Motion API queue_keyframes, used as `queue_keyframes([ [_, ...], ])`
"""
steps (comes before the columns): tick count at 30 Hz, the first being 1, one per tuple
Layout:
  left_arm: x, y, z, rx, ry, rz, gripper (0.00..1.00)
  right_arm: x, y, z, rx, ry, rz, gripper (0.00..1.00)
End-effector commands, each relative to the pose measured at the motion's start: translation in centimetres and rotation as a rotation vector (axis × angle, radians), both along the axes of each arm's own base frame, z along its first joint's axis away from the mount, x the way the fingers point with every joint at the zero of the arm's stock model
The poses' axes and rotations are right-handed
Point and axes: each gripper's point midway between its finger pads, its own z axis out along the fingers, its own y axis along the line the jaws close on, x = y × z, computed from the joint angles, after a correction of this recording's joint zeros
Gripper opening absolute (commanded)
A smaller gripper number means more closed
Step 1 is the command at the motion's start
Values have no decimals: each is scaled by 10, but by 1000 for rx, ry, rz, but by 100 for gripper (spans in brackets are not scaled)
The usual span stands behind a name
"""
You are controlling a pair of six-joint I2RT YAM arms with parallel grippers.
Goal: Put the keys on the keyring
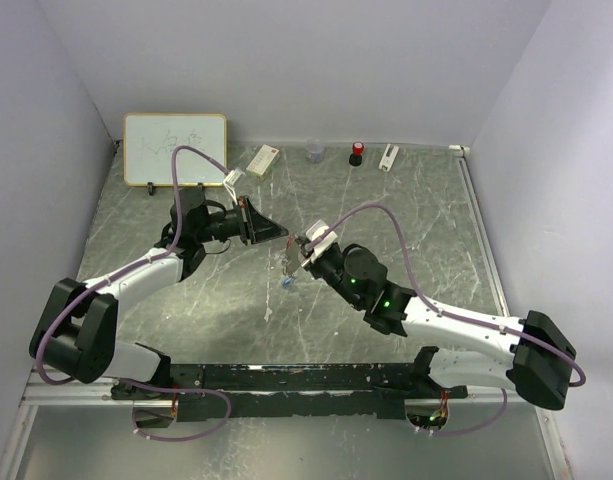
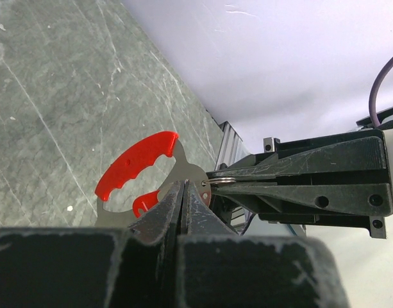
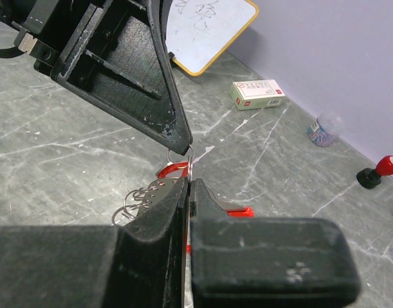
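Between the two tool tips, up off the bench (image 1: 226,320), hangs the keyring (image 2: 135,165); left tool (image 2: 183,192) is clamped shut at a thin wire ring above its grey plate by the red fob; right tool (image 3: 188,186) is pinched shut on one thin wire ring of it; blue key (image 1: 287,283) shows just below both tools.

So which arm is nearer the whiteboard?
Left. The left end effector is right of the whiteboard, slightly forward; the right end effector meets it from farther right.
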Motion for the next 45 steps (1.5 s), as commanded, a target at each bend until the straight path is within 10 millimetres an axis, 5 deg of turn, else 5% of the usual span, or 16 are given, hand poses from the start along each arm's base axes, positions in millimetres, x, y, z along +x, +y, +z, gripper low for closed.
queue_keyframes([
  [1, -1, -3, 12, -32, -28, -19, 7, 5, 5, 26, 53, -52, -16, 0],
  [45, -8, -5, 23, -111, -3, -45, 7, 12, 7, 13, 39, -41, -44, 0],
])
